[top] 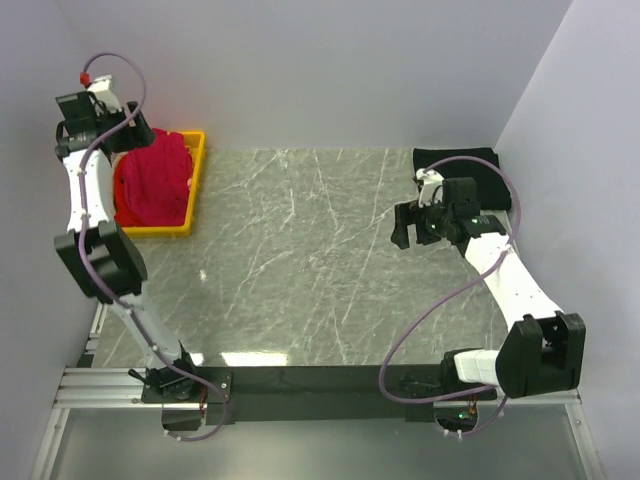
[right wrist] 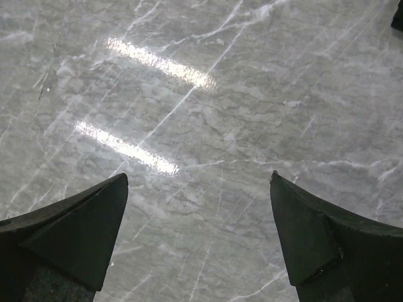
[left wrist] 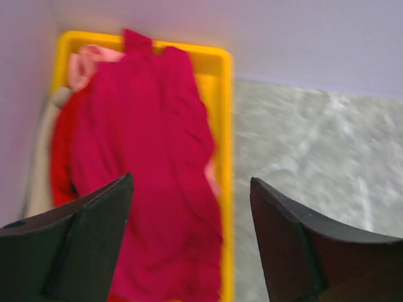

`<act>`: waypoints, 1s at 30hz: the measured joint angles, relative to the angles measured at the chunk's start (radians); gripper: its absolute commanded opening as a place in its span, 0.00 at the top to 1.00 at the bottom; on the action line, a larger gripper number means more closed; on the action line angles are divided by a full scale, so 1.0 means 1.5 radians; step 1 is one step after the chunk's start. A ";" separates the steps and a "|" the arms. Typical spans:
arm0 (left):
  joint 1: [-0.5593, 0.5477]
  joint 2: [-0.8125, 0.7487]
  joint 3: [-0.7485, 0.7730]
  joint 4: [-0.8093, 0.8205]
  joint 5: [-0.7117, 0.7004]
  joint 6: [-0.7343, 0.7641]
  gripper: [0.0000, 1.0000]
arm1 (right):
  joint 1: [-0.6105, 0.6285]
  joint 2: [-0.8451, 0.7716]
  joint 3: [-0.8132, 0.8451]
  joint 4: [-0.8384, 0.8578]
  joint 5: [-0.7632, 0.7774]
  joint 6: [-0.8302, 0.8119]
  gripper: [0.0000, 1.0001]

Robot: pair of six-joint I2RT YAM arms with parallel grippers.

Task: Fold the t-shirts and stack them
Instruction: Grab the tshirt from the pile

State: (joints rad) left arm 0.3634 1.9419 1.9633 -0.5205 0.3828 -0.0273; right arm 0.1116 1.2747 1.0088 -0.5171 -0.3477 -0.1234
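While the left gripper (left wrist: 191, 182) is held wide over the red t-shirts (left wrist: 145, 157) in the yellow basket (left wrist: 225, 113), only one top layer should be pinched; the right gripper (right wrist: 199, 179) is spread wide too.

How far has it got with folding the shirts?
Done: one black t-shirt lies at the table's far right corner, apparently folded into a neat rectangle. In hand: nothing yet. The left gripper hangs open over the red t-shirts, and the right gripper is open above bare table. Left: the red t-shirts, heaped unfolded in the yellow basket, so most of the job remains.
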 measured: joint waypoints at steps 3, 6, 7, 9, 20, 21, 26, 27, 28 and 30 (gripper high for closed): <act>0.024 0.098 0.083 -0.006 -0.012 -0.002 0.25 | 0.000 0.018 0.001 -0.001 0.000 0.002 0.00; 0.041 0.168 0.126 -0.016 -0.035 -0.001 0.27 | 0.000 0.039 0.004 -0.005 0.001 0.002 0.00; 0.045 0.185 0.130 -0.016 -0.042 0.001 0.28 | 0.000 0.045 0.005 -0.005 0.002 0.002 0.00; 0.049 0.207 0.131 -0.018 -0.055 0.011 0.29 | 0.000 0.057 0.005 -0.006 0.002 0.002 0.00; 0.047 0.222 0.126 -0.013 -0.067 0.041 0.82 | 0.000 0.082 0.005 -0.013 0.003 0.002 0.00; 0.046 0.222 0.126 -0.012 -0.066 0.043 0.82 | 0.000 0.082 0.005 -0.013 0.004 0.002 0.00; 0.046 0.222 0.143 -0.026 -0.062 0.043 0.88 | 0.000 0.082 0.005 -0.015 0.004 0.002 0.00; 0.046 0.222 0.146 -0.026 -0.062 0.043 0.91 | 0.000 0.082 0.005 -0.015 0.004 0.002 0.00; 0.046 0.222 0.149 -0.026 -0.063 0.045 1.00 | 0.000 0.082 0.005 -0.015 0.004 0.002 0.00; 0.046 0.222 0.151 -0.027 -0.064 0.047 1.00 | 0.000 0.081 0.005 -0.015 0.005 0.002 0.00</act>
State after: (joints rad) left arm 0.4324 2.2753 2.1891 -0.5606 0.2867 0.0425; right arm 0.1116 1.3964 1.0157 -0.5392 -0.3397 -0.1200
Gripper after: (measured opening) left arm 0.020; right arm 0.999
